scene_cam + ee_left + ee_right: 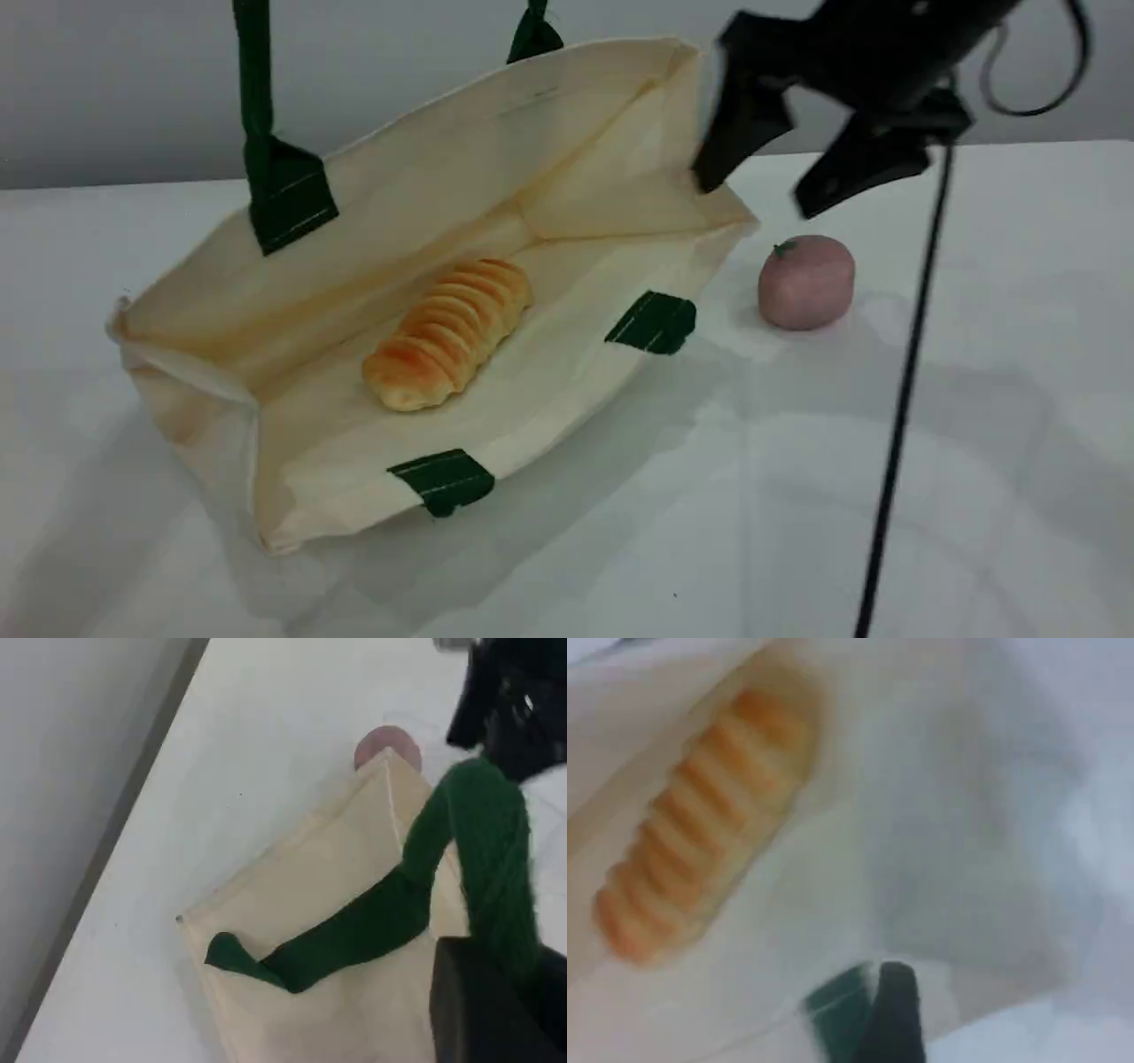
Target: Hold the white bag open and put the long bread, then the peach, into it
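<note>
Peach [387, 746] beside white bag [319, 904]; right wrist view blurred.

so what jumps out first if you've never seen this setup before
The white bag dominates mid-table, lying on its side with its mouth held open, one green handle pulled up out of frame. The long bread lies inside it on the lower wall. The peach sits on the table just right of the bag, with the right tool open above it.
</note>
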### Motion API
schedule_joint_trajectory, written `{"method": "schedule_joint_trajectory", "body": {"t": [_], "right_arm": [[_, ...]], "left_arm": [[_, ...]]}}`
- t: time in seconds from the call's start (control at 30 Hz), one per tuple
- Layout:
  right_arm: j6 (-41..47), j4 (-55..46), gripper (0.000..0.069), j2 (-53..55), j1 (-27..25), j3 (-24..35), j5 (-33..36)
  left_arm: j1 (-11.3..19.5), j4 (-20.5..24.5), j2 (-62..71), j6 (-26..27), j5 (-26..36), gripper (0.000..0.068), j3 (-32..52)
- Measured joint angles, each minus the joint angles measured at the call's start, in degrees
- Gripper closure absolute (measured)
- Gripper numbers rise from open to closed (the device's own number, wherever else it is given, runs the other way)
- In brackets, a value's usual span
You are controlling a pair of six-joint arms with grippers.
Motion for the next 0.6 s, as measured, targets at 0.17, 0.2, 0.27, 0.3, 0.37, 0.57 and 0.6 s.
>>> {"method": "schedule_joint_trajectory", "body": {"t": [0.17, 0.2, 0.27, 0.3, 0.37, 0.57, 0.6], "right_arm": [[0.0, -1.7, 0.0104, 0.3, -4.8, 0.0, -2.1], [0.0, -2.4, 0.0104, 0.4, -4.9, 0.0, -3.0], [0.0, -3.7, 0.0104, 0.7, -4.9, 0.0, -5.0], [0.0, -4.0, 0.0104, 1.0, -4.9, 0.0, -5.7], [0.0, -4.7, 0.0104, 1.8, -4.9, 0.0, -7.2], [-0.2, -6.2, 0.0104, 5.5, -4.9, 0.0, -9.0], [-0.2, -6.2, 0.0104, 6.2, -4.9, 0.0, -9.4]], "left_arm": [[0.0, 0.0, 0.0, 0.0, 0.0, 0.058, 0.0], [0.0, 0.0, 0.0, 0.0, 0.0, 0.058, 0.0], [0.0, 0.0, 0.0, -0.4, 0.0, 0.058, 0.0], [0.0, 0.0, 0.0, -0.5, 0.0, 0.058, 0.0], [0.0, 0.0, 0.0, -0.5, 0.0, 0.058, 0.0], [0.0, 0.0, 0.0, -0.5, 0.0, 0.058, 0.0], [0.0, 0.0, 0.0, -0.5, 0.0, 0.058, 0.0]]}}
